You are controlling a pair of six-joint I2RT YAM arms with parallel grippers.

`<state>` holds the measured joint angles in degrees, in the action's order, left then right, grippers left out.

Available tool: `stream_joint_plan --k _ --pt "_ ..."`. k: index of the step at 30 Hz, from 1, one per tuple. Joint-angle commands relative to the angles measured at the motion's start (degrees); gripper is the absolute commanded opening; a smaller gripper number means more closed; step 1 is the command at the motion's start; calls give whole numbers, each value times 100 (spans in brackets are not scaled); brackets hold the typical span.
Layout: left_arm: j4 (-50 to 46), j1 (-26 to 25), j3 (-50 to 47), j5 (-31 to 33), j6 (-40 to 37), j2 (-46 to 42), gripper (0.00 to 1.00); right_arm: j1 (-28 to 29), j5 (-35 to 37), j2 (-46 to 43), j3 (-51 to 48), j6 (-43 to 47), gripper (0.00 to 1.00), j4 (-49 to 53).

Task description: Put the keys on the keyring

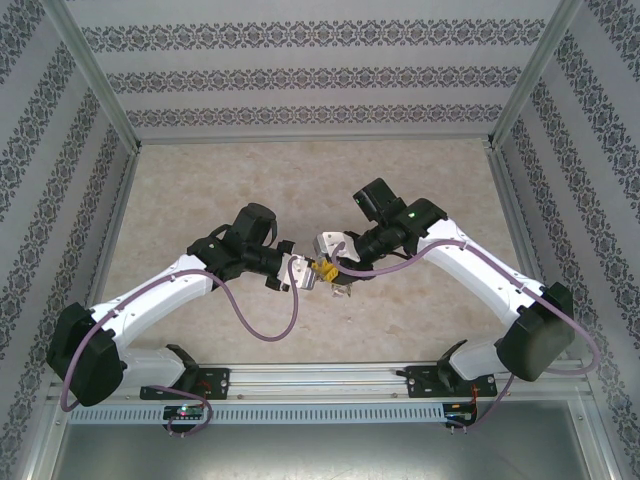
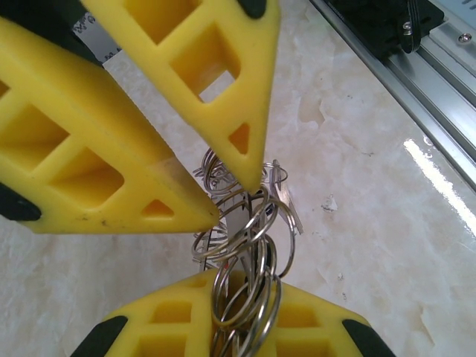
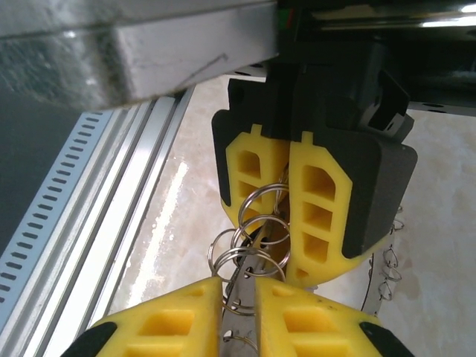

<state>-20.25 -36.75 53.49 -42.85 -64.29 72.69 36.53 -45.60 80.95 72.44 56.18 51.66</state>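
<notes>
Pinching the keyring [image 2: 249, 230] at one end with left fingers [image 2: 223, 111], right fingers [image 3: 163, 323] still parted around the other, seemingly steadying it above the tabletop [image 2: 357, 223] for threading.

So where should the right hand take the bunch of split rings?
Probably its free end, beyond where the left hand pinches it, with the right hand coming tip to tip from the opposite side. The bunch of split rings sticks out as a narrow column, so fingers can close across it.

Keyring [image 2: 249, 245] partly hidden, cut off below
</notes>
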Motion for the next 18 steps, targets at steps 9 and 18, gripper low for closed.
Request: stream_joint_plan --k 9,18 --pt "38 -34 146 -497 -210 -211 0 -39 -54 40 115 274 20 -198" --pt "386 -34 5 -554 2 -252 0 71 -226 96 15 650 25 -195"
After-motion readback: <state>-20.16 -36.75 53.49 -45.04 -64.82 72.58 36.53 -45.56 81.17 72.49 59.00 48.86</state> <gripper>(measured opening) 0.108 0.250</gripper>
